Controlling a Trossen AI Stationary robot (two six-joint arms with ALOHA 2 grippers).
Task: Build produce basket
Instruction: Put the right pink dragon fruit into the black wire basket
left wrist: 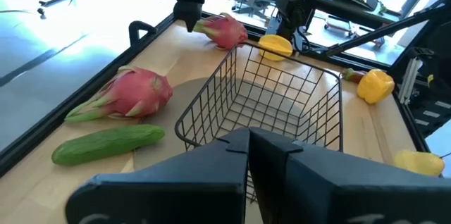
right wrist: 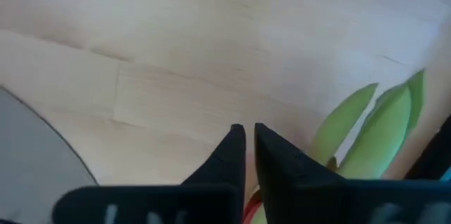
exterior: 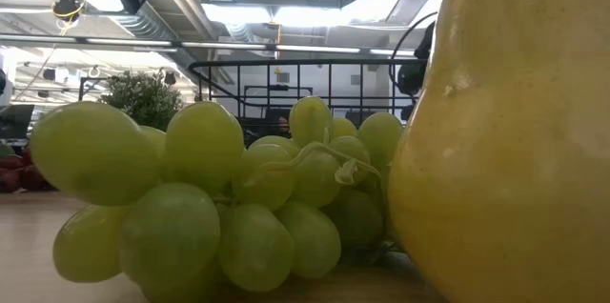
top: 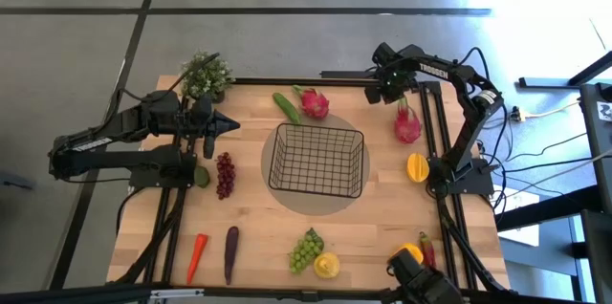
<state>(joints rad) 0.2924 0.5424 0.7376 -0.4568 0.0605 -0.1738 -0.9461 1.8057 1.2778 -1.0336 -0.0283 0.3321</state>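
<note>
The black wire basket (top: 316,161) stands empty at the table's middle. Produce lies around it: a pink dragon fruit (top: 314,103) and a cucumber (top: 286,108) at its far side, and a second dragon fruit (top: 407,124) to its right. My right gripper (right wrist: 246,134) points down, shut, over bare wood beside that second fruit's green leaves (right wrist: 366,132); nothing sits between its fingers. My left gripper (left wrist: 248,139) is shut and hangs left of the basket, pointing toward it.
Purple grapes (top: 225,175), a carrot (top: 196,256) and an eggplant (top: 230,253) lie at the left. Green grapes (exterior: 210,198) and a yellow fruit (exterior: 505,151) lie near the front edge. A yellow piece (top: 417,166) and a yellow pepper (top: 411,251) are at the right, and a potted plant (top: 206,76) at the far left.
</note>
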